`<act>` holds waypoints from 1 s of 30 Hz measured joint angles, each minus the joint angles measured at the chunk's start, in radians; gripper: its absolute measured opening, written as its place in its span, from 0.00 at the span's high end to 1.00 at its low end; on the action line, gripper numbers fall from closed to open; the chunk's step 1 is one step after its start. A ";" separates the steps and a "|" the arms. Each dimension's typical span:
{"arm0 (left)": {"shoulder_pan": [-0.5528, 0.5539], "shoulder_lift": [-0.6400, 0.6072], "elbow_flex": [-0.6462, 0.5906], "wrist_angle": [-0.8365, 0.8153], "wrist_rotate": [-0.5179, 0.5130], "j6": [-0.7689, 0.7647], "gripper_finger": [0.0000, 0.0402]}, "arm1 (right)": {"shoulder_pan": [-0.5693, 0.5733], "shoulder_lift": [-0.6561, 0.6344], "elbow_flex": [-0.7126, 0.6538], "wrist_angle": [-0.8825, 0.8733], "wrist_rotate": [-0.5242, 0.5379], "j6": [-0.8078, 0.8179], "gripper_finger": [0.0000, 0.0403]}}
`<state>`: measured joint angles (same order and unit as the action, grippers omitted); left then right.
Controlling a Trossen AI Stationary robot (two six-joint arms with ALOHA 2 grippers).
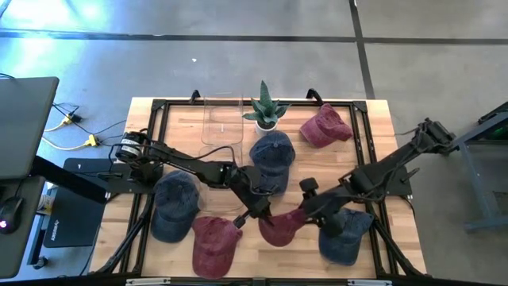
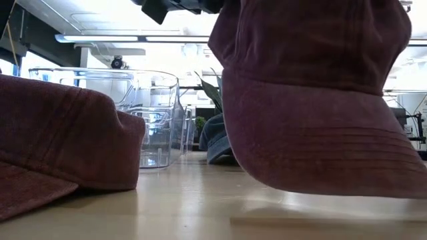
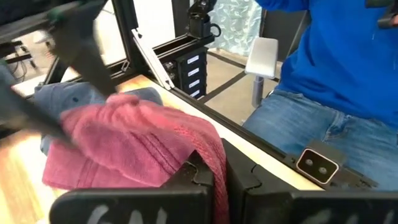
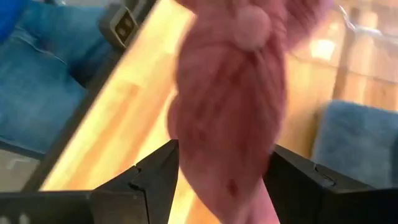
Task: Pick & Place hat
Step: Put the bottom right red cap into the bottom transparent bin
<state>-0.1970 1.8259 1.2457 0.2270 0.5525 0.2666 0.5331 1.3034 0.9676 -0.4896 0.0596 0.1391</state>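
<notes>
- Hat [image 1: 279, 226], maroon, hangs lifted just above the table [image 1: 381, 119] near the middle of its front edge, between both grippers
- Left gripper [image 1: 260, 214] has its fingers [image 3: 205, 177] pinched tight on the hat's fabric
- Right gripper [image 1: 311, 208] has its fingers [image 4: 158, 171] spread wide either side of the hat, not gripping
- Clear container [image 1: 222, 119] and potted plant [image 1: 266, 107] stand at the table's back edge
</notes>
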 joint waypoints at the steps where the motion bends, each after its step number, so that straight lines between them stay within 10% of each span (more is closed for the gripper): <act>1: 0.000 0.000 0.000 0.000 -0.006 0.001 1.00 | 0.011 0.007 0.000 0.016 0.010 0.000 0.48; 18: -0.089 -0.090 -0.002 -0.139 -0.113 0.109 1.00 | 0.068 0.124 0.000 0.291 -0.228 -0.105 0.53; 30: -0.124 -0.124 -0.001 -0.167 -0.141 0.121 1.00 | 0.098 0.117 0.000 0.329 -0.187 -0.106 0.86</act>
<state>-0.3214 1.7022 1.2442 0.0601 0.4118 0.3878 0.6312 1.4208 0.9672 -0.1608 -0.1279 0.0336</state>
